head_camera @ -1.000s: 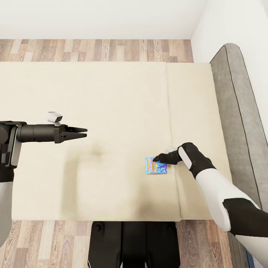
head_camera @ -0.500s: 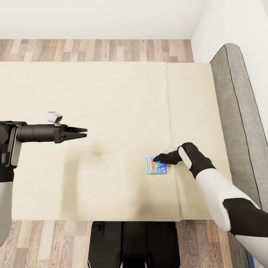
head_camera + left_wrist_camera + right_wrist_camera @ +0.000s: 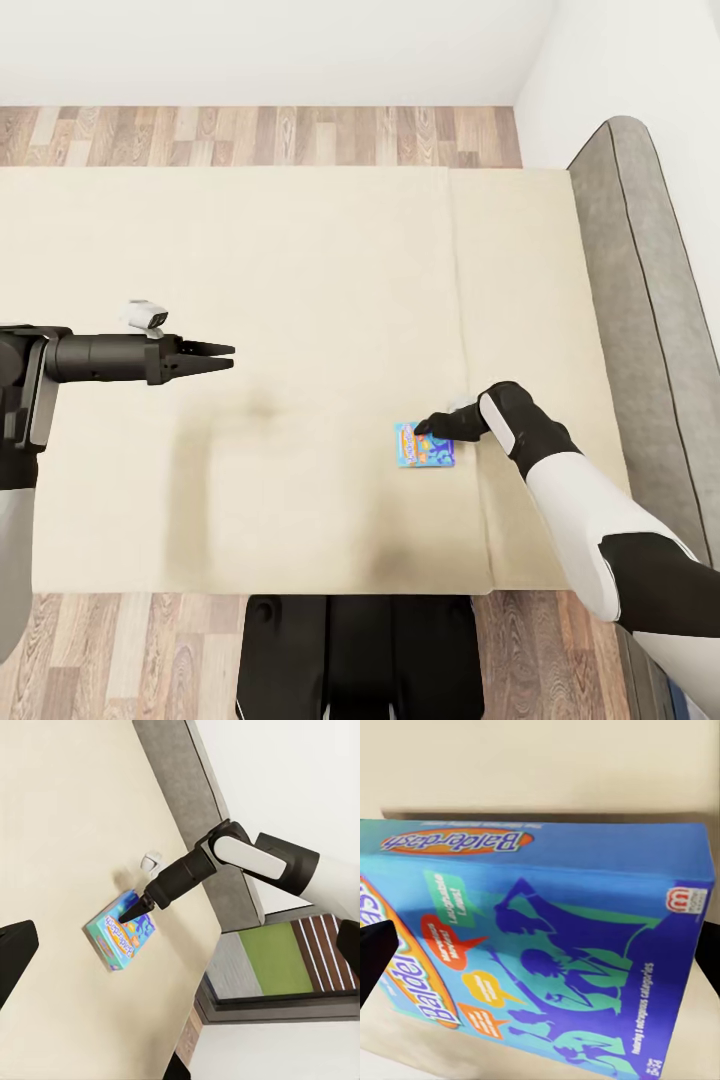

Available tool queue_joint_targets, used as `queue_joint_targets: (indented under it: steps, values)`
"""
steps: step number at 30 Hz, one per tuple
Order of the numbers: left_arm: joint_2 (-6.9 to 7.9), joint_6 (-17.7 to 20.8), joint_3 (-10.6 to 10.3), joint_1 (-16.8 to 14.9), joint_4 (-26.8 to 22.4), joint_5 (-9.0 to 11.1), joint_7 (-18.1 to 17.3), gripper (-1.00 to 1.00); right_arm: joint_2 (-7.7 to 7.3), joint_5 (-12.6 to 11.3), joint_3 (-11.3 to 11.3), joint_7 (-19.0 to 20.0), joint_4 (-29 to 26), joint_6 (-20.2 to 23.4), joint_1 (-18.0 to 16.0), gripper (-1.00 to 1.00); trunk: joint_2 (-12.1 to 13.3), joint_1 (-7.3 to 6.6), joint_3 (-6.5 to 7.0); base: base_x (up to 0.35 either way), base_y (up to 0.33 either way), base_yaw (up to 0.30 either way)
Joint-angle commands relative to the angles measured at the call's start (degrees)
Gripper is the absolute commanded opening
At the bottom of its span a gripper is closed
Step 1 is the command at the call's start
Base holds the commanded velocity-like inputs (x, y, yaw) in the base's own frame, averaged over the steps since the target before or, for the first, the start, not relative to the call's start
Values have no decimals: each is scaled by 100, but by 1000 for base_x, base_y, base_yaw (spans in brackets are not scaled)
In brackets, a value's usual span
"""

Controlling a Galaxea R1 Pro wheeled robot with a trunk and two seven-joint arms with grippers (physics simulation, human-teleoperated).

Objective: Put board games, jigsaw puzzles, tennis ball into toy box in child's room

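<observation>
The small flat blue card board game box with bright print [image 3: 424,445] lies flat on the wide low bed with the two-part beige mattress [image 3: 300,260], just beside the seam between the two mattress parts and toward the near edge, on the side of the low grey headboard [image 3: 640,300]. The right wrist view shows its lid close up [image 3: 547,945], lettered "Balderdash".

The right claw [image 3: 425,427] is lowered over the box's far edge; in the left wrist view its dark tip [image 3: 139,907] meets the box [image 3: 120,932]. Whether the fingers are spread or pinching the box cannot be told.

The left claw [image 3: 222,358] is held level above the mattress, well apart from the box, its fingers spread wide open and holding nothing.

Wood-plank floor [image 3: 280,135] shows beyond the far edge of the bed.
</observation>
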Motion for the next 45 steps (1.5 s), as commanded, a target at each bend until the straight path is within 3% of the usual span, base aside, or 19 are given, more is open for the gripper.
queue_joint_targets:
  steps: [1,45]
  values:
    - [-1,61,-2,-5,2,-5,-22,100,2,-387,25,36,194,-76,1,100,-2,10,-7,0,11,0]
    - [-2,61,2,-5,2,-8,-22,100,-1,-387,25,36,194,-73,-3,100,-2,10,-7,0,29,0]
